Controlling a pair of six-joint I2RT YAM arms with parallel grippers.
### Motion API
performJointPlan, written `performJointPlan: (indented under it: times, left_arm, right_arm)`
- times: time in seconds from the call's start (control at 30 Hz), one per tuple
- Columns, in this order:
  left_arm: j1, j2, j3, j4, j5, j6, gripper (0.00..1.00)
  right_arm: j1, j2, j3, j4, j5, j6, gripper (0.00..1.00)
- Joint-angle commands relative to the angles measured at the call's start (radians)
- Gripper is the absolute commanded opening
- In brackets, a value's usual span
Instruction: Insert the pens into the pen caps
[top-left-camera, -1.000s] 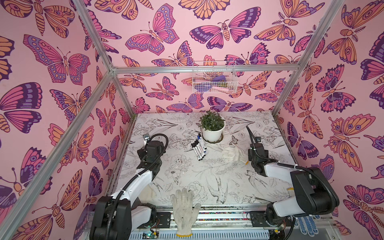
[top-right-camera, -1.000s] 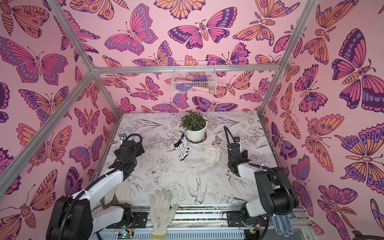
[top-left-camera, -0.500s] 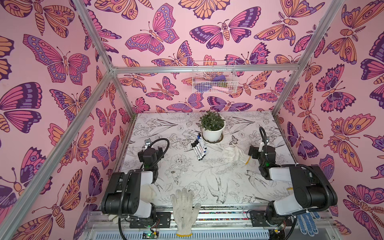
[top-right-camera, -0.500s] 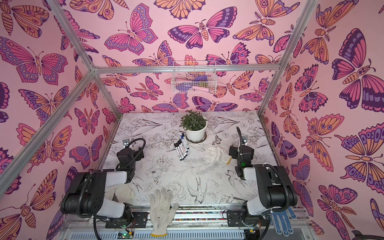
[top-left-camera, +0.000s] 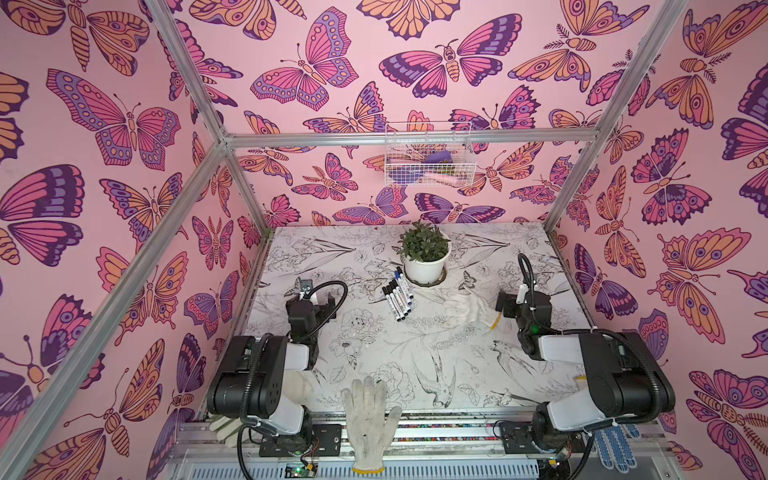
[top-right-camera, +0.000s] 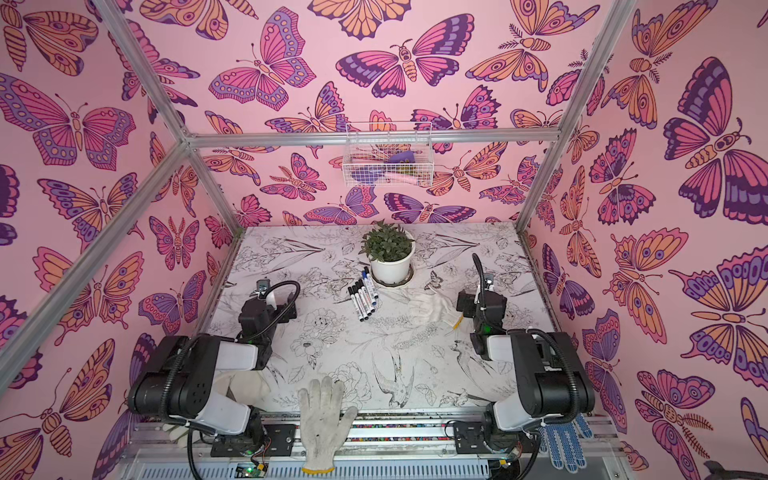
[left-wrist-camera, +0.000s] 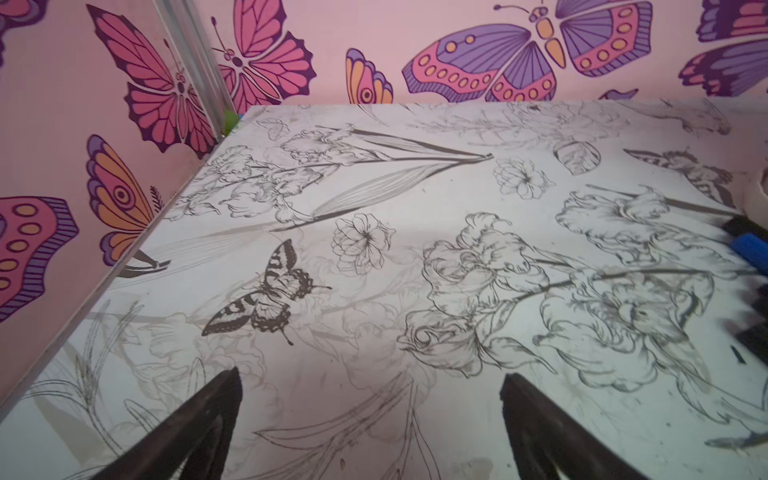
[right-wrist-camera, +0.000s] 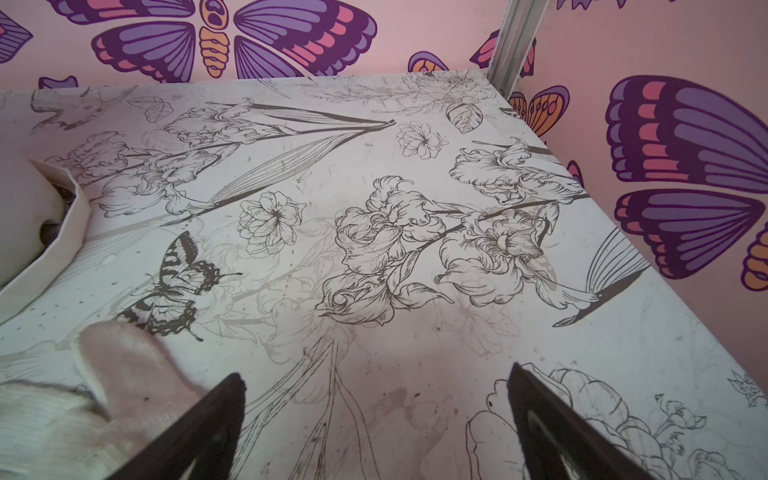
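Several white pens (top-left-camera: 397, 295) (top-right-camera: 363, 297) lie side by side on the flower-print table, just left of and in front of the plant pot. Black caps and one blue cap (top-left-camera: 399, 273) sit on their far ends. In the left wrist view the blue cap (left-wrist-camera: 750, 249) shows blurred at the frame's edge. My left gripper (top-left-camera: 322, 301) (left-wrist-camera: 370, 386) is open and empty, low over bare table to the left of the pens. My right gripper (top-left-camera: 503, 305) (right-wrist-camera: 374, 378) is open and empty, beside a white glove to the right of the pens.
The potted plant (top-left-camera: 426, 266) stands at the back middle. White gloves lie on the table by my right gripper (top-left-camera: 465, 307) (right-wrist-camera: 104, 374), over the front edge (top-left-camera: 370, 415) and under the left arm (top-left-camera: 299, 386). A wire basket (top-left-camera: 428, 156) hangs on the back wall.
Both arms have pulled back toward the front and folded. The right gripper has moved only slightly, still beside the glove. Pens and gloves have stayed put.
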Motion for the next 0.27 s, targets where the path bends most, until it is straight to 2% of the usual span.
performJointPlan:
  times: [0.0, 0.23]
  left_arm:
    - [0.003, 0.006, -0.001, -0.007, 0.045, 0.025, 0.99]
    - [0.025, 0.007, 0.046, -0.048, 0.079, 0.010, 0.99]
  right_arm:
    - [-0.003, -0.012, 0.016, 0.007, -0.008, 0.009, 0.99]
    - [-0.004, -0.013, 0.015, 0.007, -0.009, 0.009, 0.99]
